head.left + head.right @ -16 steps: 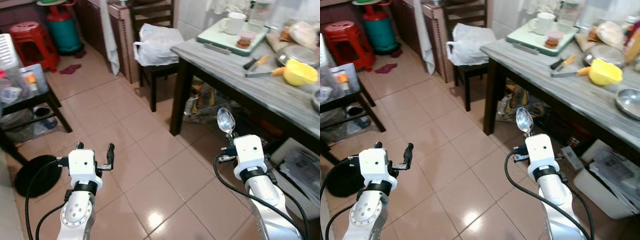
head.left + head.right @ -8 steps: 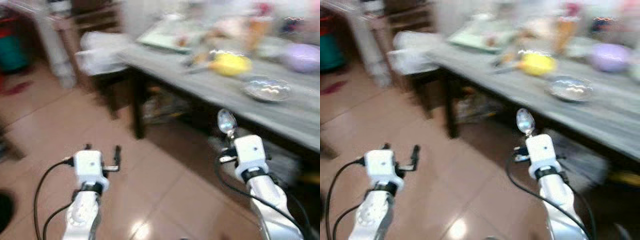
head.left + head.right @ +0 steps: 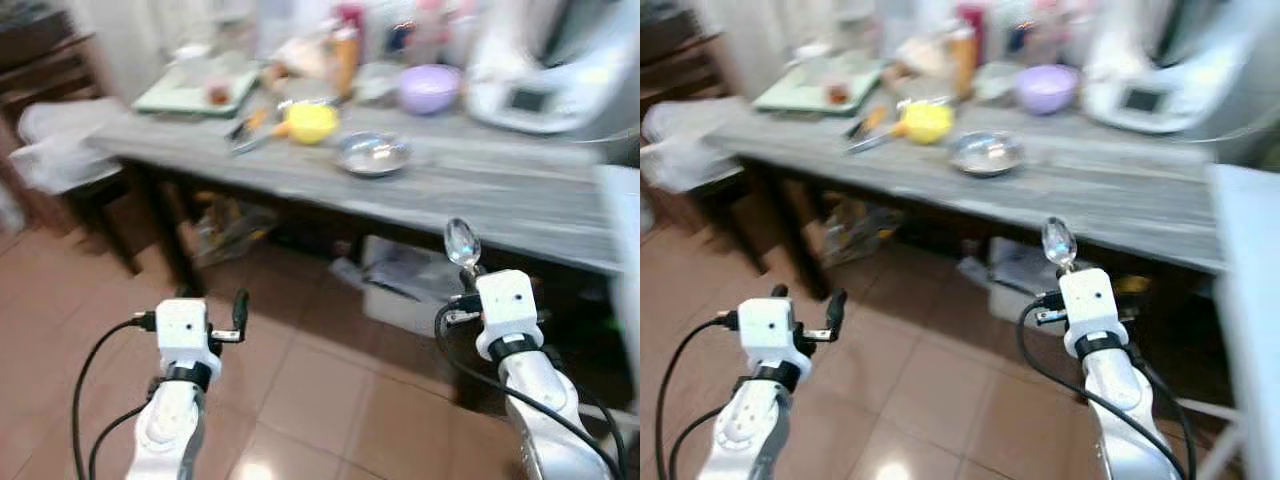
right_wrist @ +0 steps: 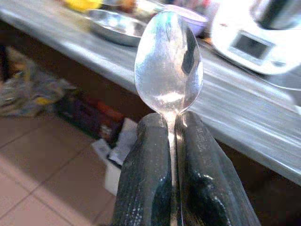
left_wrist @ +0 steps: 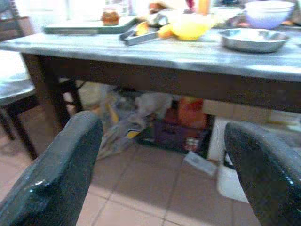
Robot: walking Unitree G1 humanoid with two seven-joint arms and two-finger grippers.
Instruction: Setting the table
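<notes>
Here a shiny metal spoon [image 4: 168,66] with a smooth oval bowl is pinched level by its stem between the pressed black fingers of the right claw [image 4: 171,123], in front of the edge of the grey streaked tabletop [image 3: 480,185]. The left claw [image 3: 210,298] is held spread over tiled floor. A round steel dish [image 3: 372,152], yellow bowl [image 3: 311,122] and lilac bowl [image 3: 430,88] are blurred on the tabletop
</notes>
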